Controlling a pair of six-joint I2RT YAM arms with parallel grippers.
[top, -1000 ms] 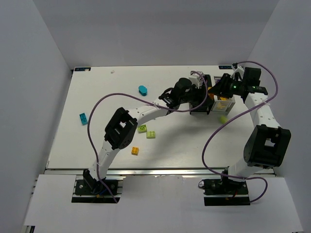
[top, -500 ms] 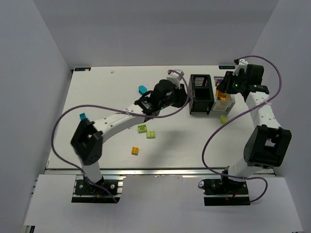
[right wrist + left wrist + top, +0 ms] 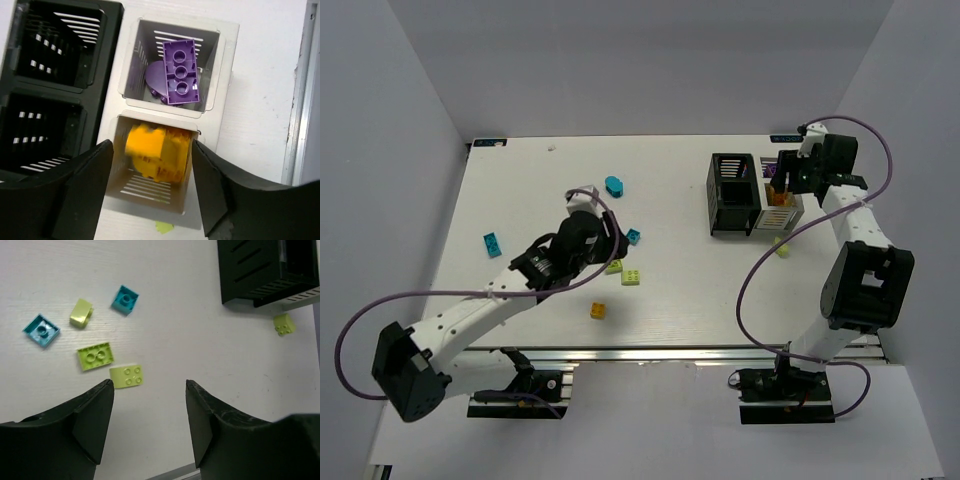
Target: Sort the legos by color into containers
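Left gripper (image 3: 149, 390) gapes above lime brick (image 3: 126, 376); right gripper (image 3: 152, 150) over tray (image 3: 165, 113)

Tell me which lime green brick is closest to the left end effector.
The pale four-stud brick, right beside the left end effector. The two-stud brick, the small brick and the lone brick by the black bin lie farther.

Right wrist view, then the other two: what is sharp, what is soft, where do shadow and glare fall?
Right wrist: purple brick crisp, black bin cells sunk in shadow, near fingers dark and soft. Left wrist: lime bricks sharp, faint shadows. Top external: even light, glare strip along the near edge of the table.
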